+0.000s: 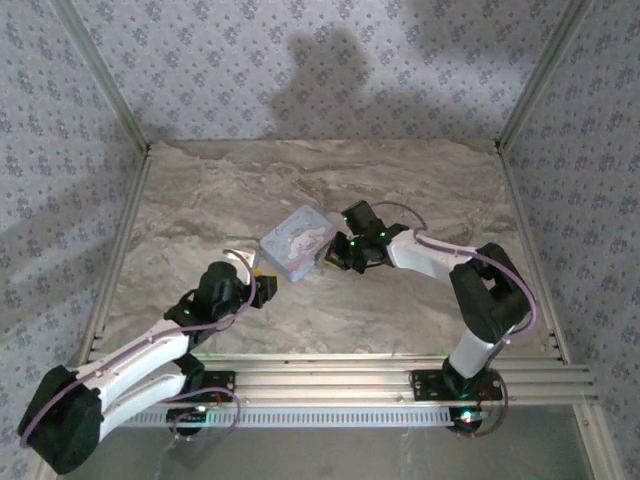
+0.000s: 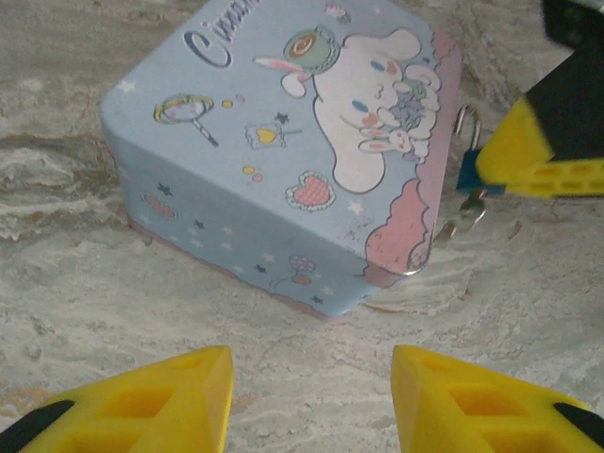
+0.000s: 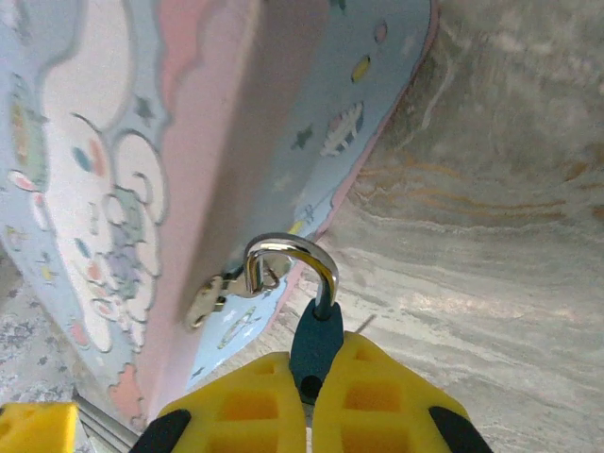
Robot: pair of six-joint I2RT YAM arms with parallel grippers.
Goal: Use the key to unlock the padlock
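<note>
The padlock [image 3: 316, 335] is a tiny dark teal block, and my right gripper [image 3: 311, 357] is shut on it. Its silver shackle [image 3: 288, 257] hooks through the ring of the hasp [image 3: 209, 294] on the pale blue cartoon tin [image 1: 297, 243]; the shackle's free leg stands out of the body. In the left wrist view the padlock [image 2: 467, 176] peeks out beside the right gripper's yellow finger [image 2: 528, 151], with small silvery metal pieces, possibly the key [image 2: 469, 211], just below it. My left gripper [image 2: 311, 396] is open over bare table in front of the tin [image 2: 283, 160].
The tin sits mid-table, tilted with one corner toward the left arm. Marble tabletop [image 1: 400, 180] stretches behind and to both sides. Metal frame rails [image 1: 120, 250] and patterned walls bound the table.
</note>
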